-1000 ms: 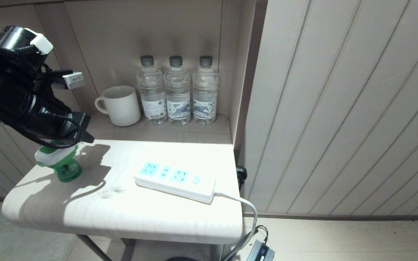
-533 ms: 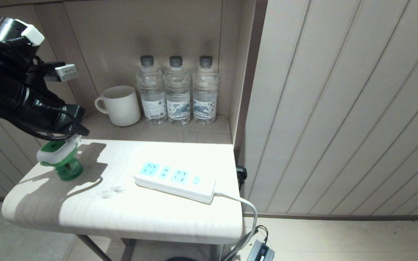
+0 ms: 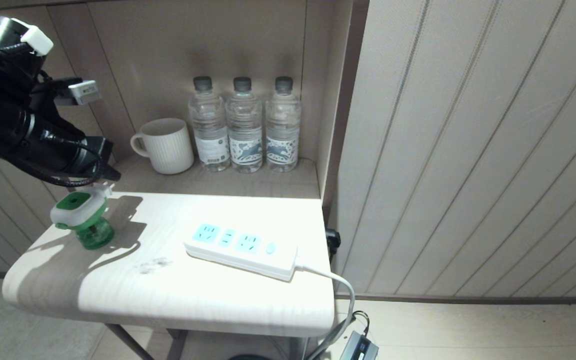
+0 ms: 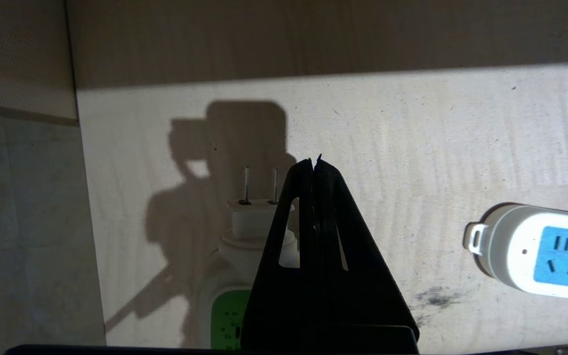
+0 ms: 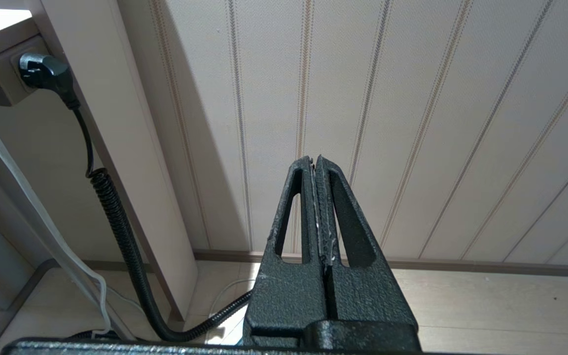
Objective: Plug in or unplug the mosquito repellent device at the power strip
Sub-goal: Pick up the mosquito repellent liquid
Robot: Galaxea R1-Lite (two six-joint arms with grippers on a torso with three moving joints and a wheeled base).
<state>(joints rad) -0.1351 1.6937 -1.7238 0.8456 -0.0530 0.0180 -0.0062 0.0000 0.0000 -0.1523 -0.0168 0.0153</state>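
Since the earlier frame, the left arm has drawn back toward the upper left of the head view, uncovering the mosquito repellent device (image 3: 82,219). Its left claw (image 3: 110,175) now hangs just above the device's white head, fingers pressed together on nothing, angled down toward the table (image 3: 168,295). That device stands upright near the table's left edge, unplugged, its two prongs bare. At frame centre lies the power strip (image 3: 242,250), well apart from it. Low beside the panelled wall, the right claw (image 5: 317,162) sits closed.

Perhaps hotel room: water bottles (image 3: 244,125), mug (image 3: 167,145)
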